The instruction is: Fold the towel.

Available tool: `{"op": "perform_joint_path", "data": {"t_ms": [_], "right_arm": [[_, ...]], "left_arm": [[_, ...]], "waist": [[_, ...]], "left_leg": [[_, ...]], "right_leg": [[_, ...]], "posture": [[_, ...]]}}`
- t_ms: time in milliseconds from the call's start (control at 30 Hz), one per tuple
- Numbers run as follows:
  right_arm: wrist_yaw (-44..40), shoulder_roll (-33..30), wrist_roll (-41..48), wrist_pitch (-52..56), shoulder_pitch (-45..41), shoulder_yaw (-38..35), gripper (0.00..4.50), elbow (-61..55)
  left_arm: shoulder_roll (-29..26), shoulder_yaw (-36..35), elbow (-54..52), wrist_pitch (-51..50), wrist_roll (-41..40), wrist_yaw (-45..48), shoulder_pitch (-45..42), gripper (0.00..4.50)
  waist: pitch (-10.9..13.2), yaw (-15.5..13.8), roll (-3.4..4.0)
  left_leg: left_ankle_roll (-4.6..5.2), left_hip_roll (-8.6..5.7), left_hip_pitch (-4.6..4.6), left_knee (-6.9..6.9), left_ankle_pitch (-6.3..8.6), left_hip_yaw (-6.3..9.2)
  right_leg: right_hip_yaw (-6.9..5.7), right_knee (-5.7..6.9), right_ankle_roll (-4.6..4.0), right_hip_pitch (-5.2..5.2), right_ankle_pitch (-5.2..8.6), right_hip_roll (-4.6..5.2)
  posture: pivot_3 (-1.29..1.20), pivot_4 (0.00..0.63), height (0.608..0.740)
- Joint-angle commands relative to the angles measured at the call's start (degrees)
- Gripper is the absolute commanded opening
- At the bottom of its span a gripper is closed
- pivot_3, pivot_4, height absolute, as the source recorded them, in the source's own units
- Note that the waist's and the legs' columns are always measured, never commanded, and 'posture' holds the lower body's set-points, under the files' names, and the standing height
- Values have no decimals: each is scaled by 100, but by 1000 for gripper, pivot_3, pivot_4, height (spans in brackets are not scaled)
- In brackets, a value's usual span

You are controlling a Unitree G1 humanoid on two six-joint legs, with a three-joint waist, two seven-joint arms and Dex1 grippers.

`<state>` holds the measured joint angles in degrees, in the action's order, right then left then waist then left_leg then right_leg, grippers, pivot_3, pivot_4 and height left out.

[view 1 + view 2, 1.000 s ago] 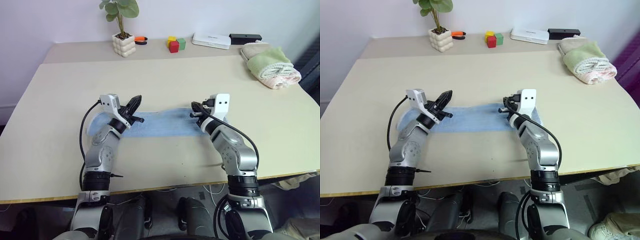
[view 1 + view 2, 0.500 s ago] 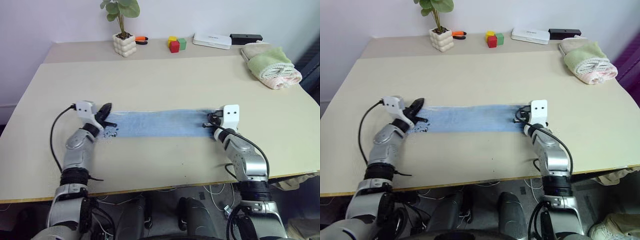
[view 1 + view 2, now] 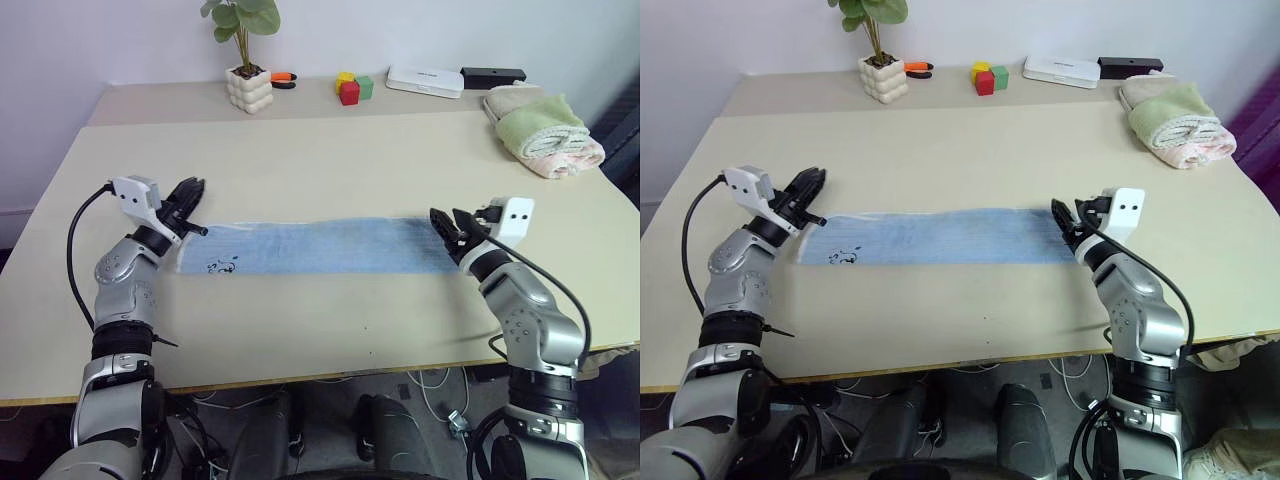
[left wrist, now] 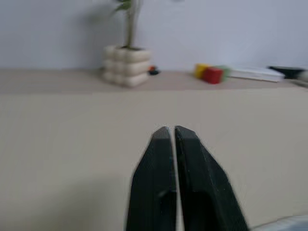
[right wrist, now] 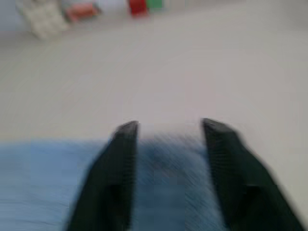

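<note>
Head views: the towel [image 3: 325, 247] is laid flat as a long, narrow blue strip on the desk [image 3: 330, 160], near the front-middle of its surface. Its long axis runs across the desk from the robot's left to its right, roughly parallel to the front edge; the end bearing the small dark printed mark [image 3: 220, 266] points toward the left arm. The strip is judged to be stretched out so that its two short ends can be brought together in a fold. The left claw [image 3: 188, 195] is held just beyond the left end, clear of the cloth, fingers nearly together and holding nothing. The right claw [image 3: 447, 228] is held at the right end, low over or on the cloth, fingers parted; no cloth is seen pinched between them. One claw is thus stationed at each short end. At the back of the desk a potted plant [image 3: 243, 60], coloured blocks [image 3: 350, 88], a white box [image 3: 424, 80] and rolled green and pink towels [image 3: 545, 130] are kept well apart from the work.

Left wrist view: the black fingers [image 4: 159, 183] are seen almost pressed together, a thin slit between them, nothing gripped. Bare desk lies ahead; a pale sliver at the corner may be the towel's edge, though this cannot be confirmed.

Right wrist view: the fingers [image 5: 120, 168] are spread wide, and the blue cloth is seen through the gap and beneath them, so this claw is pointed across the strip.
</note>
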<state>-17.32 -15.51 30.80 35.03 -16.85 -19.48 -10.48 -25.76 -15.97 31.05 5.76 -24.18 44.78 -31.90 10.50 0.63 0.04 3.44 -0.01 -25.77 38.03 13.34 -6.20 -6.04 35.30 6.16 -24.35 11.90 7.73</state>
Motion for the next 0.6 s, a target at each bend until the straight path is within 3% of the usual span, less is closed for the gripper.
{"op": "perform_joint_path", "data": {"t_ms": [33,67,200,267,400,600], "right_arm": [[-121,-124,1410,966,451,-536,3987,-876],[-72,-184,1700,1227,583,-642,4500,-1000],[207,-428,2743,1966,965,-965,4500,-1317],[418,-493,3022,2082,1233,-1151,4500,-1446],[1134,-435,3554,2281,1783,-1399,4500,-1628],[2016,-254,3945,2200,1819,-1378,4500,-1379]], "left_arm": [[-308,51,-502,-361,-362,832,-79,2161],[-381,79,-535,-427,-386,1033,-98,2729],[-608,67,-372,-657,-532,1636,-238,4474],[-766,56,-305,-981,-712,2090,-316,4474],[-1240,124,-409,-2769,-1362,3002,-470,4474],[-1549,372,-648,-3379,-1308,3562,-375,4474]], "waist": [[0,-14,0],[0,-10,0],[1,-1,3],[1,-2,2],[1,-2,2],[2,6,4]], "left_leg": [[1,1,0,0,1,2],[2,1,-2,-1,2,6],[4,1,-2,-2,5,6],[4,3,-2,-2,5,7],[4,5,-7,-11,6,9],[2,5,-12,-9,4,7]], "right_leg": [[-1,-2,0,0,0,1],[-2,-5,-1,1,0,1],[-3,-15,-13,1,3,3],[-3,-15,-22,0,7,3],[-10,-23,-23,-6,8,-1],[-8,-29,-25,-10,9,-2]], "posture": [[0,150,740],[0,150,740],[0,150,740],[0,150,740],[0,150,740],[0,150,740]]}}
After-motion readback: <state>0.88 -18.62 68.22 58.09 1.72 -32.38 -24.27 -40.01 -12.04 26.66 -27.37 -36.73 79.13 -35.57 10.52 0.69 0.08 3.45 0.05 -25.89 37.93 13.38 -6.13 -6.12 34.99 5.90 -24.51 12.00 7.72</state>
